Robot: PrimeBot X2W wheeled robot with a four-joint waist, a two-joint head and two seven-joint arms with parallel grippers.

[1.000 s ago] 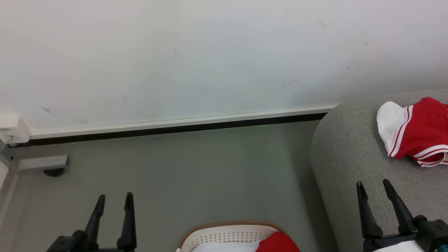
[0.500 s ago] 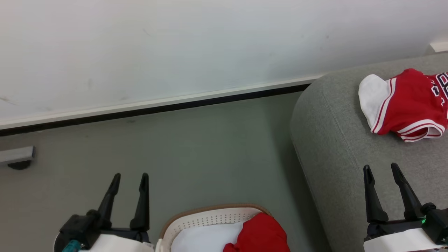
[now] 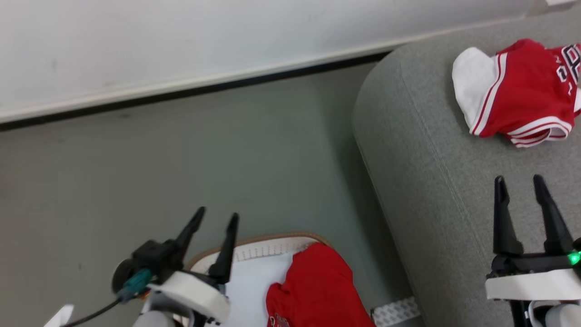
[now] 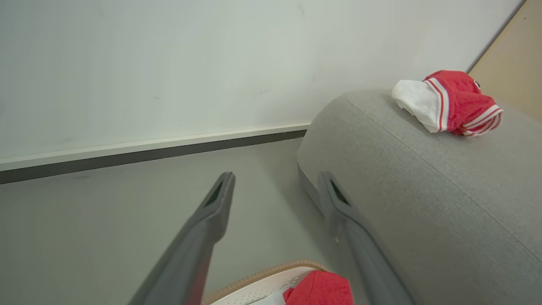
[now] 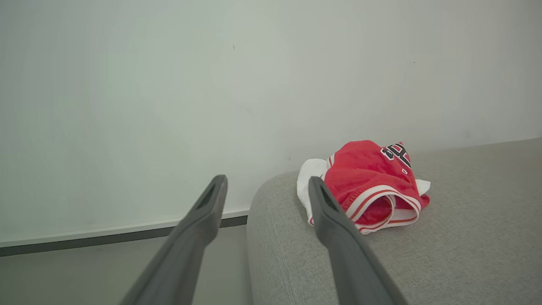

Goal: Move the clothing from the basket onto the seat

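A red garment with white panels and striped trim (image 3: pixel 517 97) (image 4: pixel 449 101) (image 5: pixel 372 186) lies on the light-grey seat (image 3: pixel 435 181) (image 4: pixel 423 178) (image 5: pixel 465 245). A red garment (image 3: pixel 317 286) (image 4: pixel 322 290) lies in the white basket with the tan rim (image 3: pixel 268 245) (image 4: pixel 262 281), beside the seat on the floor. My left gripper (image 3: pixel 213 220) (image 4: pixel 275 182) stands open and empty over the basket's left rim. My right gripper (image 3: pixel 519 186) (image 5: pixel 264 186) is open and empty above the seat, short of the striped garment.
A white wall (image 3: pixel 181 41) with a pale skirting and a dark strip (image 3: pixel 181 93) runs along the far side of the grey-green floor (image 3: pixel 204 159). A white perforated piece (image 3: pixel 397 311) lies on the floor by the seat's base.
The head camera has tilted down and turned, so the whole scene has shifted up and left. More of the basket and its red garment shows. Both grippers stay open.
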